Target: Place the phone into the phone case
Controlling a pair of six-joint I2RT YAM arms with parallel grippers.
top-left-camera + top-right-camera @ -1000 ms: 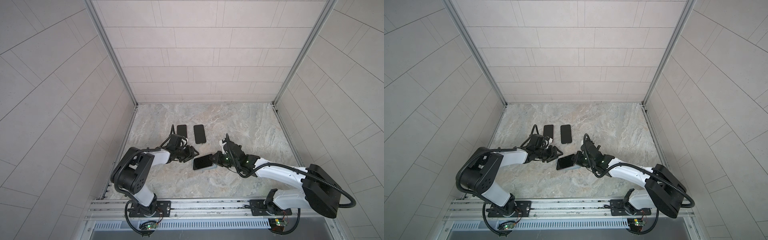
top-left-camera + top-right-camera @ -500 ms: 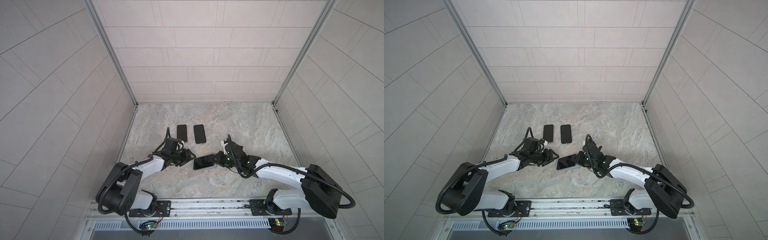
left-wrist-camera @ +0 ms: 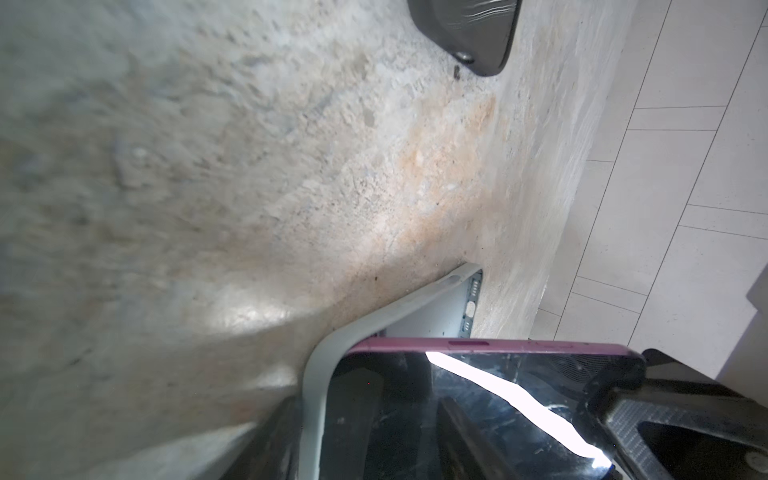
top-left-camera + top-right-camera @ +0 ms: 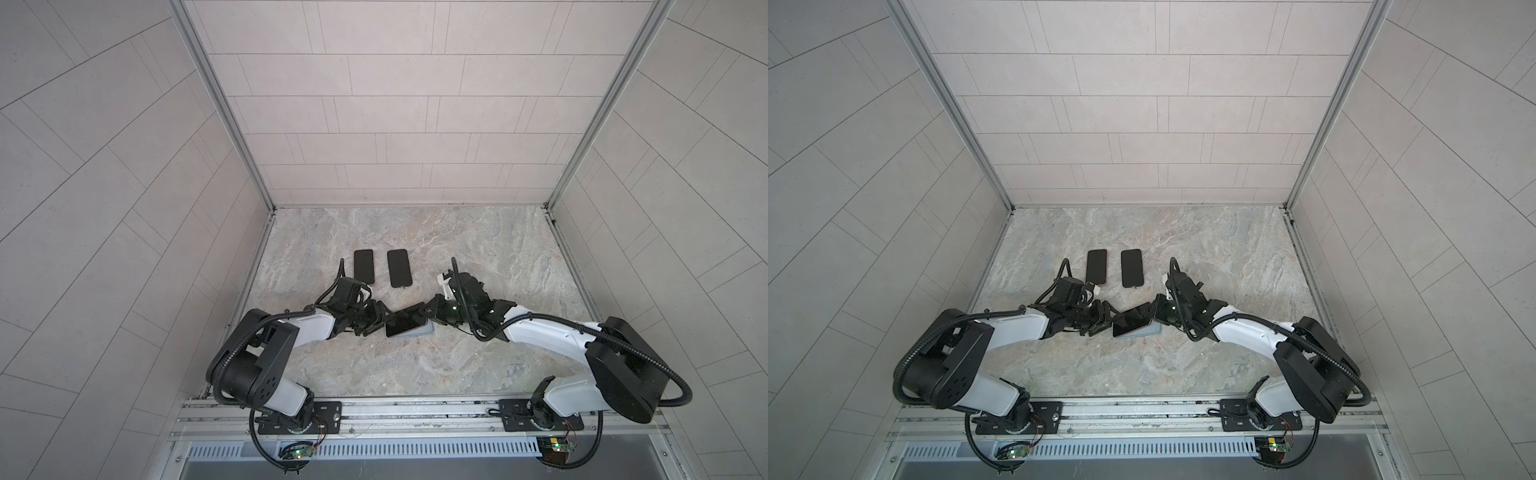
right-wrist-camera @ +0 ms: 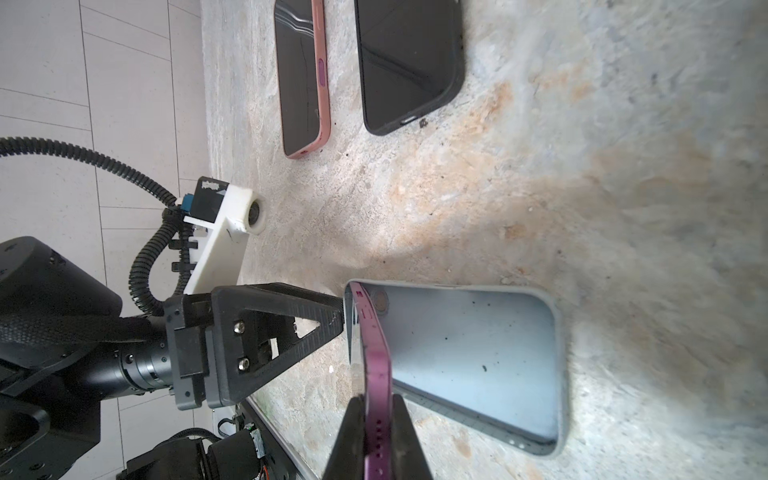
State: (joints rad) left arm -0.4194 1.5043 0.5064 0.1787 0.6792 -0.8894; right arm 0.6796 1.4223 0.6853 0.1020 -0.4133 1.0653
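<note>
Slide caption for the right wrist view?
Right gripper holds purple phone tilted into grey case; left gripper at its far end.

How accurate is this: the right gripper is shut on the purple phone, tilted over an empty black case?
One error: the empty case is pale blue-grey, not black, as the right wrist view shows. The right gripper is shut on the purple phone, tilted over that case.

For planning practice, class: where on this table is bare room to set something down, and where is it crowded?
Free: the table right of the right arm; the strip between the spare phones and back wall; the strip along the front rail. Crowded: around the case.
</note>
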